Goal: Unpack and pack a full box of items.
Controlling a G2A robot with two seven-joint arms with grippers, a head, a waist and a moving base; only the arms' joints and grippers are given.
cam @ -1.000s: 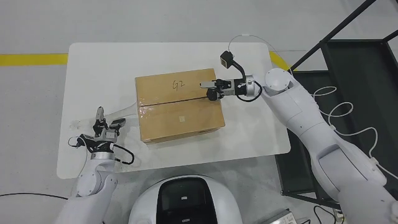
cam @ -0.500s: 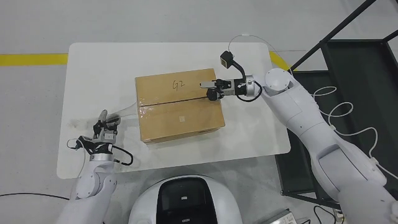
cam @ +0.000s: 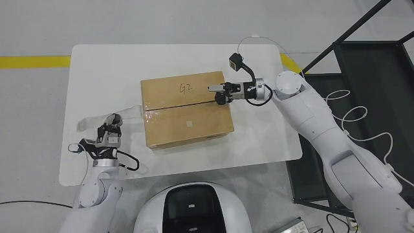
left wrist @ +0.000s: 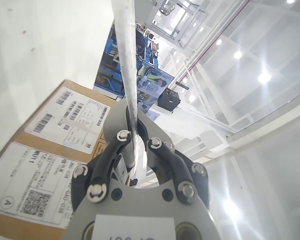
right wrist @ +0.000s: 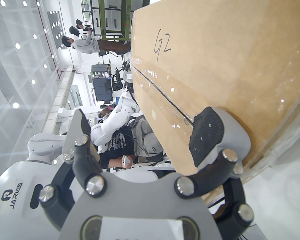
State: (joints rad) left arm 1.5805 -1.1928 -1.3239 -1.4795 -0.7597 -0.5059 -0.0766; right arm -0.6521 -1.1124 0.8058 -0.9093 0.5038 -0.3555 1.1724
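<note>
A taped cardboard box [cam: 187, 110] marked "G2" sits in the middle of the white table [cam: 259, 136]. My left gripper [cam: 111, 123] hovers near the table's front left, a short way from the box's left end, and is shut on a strip of clear tape [cam: 131, 111] that runs toward the box. In the left wrist view the tape [left wrist: 126, 38] passes between the shut left gripper [left wrist: 134, 136], with the labelled box side [left wrist: 52, 131] behind. My right gripper [cam: 218, 94] is open at the box's right edge. One pad [right wrist: 205, 136] rests on the box top [right wrist: 215, 63] by the taped seam.
A black metal rack [cam: 375, 84] stands just off the table's right side. Bare table surface lies behind the box and along its left. A yellow floor line [cam: 32, 61] runs past the table's far left.
My left gripper has closed on the tape. The strip has slackened, its free end now trailing left. The right arm has not moved.
</note>
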